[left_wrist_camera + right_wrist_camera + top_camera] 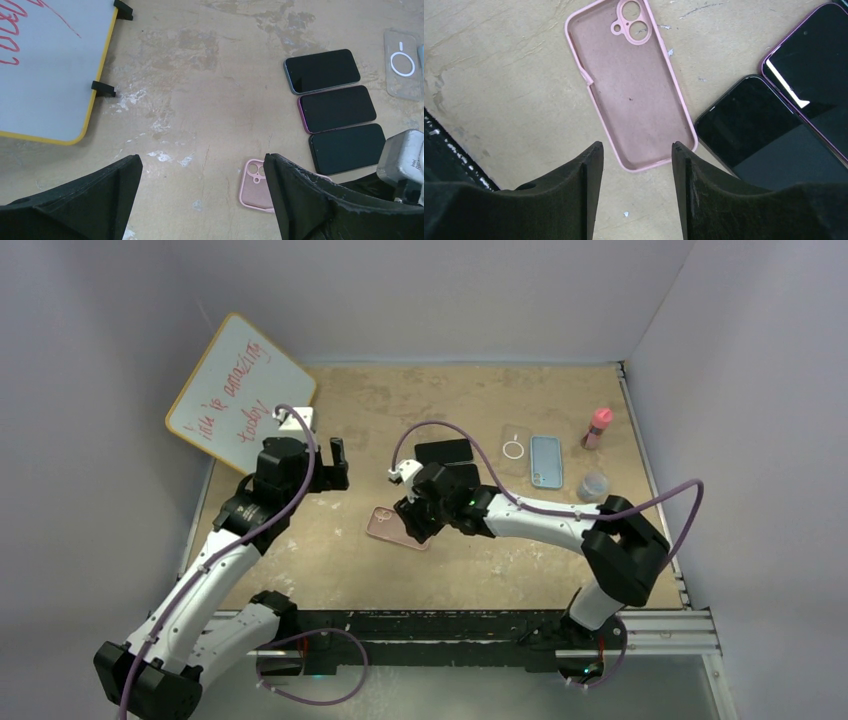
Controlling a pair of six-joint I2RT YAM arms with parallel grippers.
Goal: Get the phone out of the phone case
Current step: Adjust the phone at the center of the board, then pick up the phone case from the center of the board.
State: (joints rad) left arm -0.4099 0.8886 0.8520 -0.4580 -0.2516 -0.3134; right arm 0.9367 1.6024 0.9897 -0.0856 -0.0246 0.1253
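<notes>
The pink phone case (385, 528) lies flat with its hollow side up and nothing in it; it also shows in the left wrist view (254, 189) and the right wrist view (629, 85). Three dark phones lie face up in a row beside it: one black (346, 148), one purple-rimmed (337, 108), one grey-blue (322, 70). The black phone (754, 130) lies right next to the case. My right gripper (636, 147) is open and empty, hovering over the case's plain end (415, 520). My left gripper (202, 160) is open and empty, above bare table left of the case (335, 465).
A whiteboard (240, 390) with red writing leans at the back left. A clear case with a white ring (515, 450), a light blue case (546, 460), a pink bottle (598, 427) and a small jar (593, 485) stand at the back right.
</notes>
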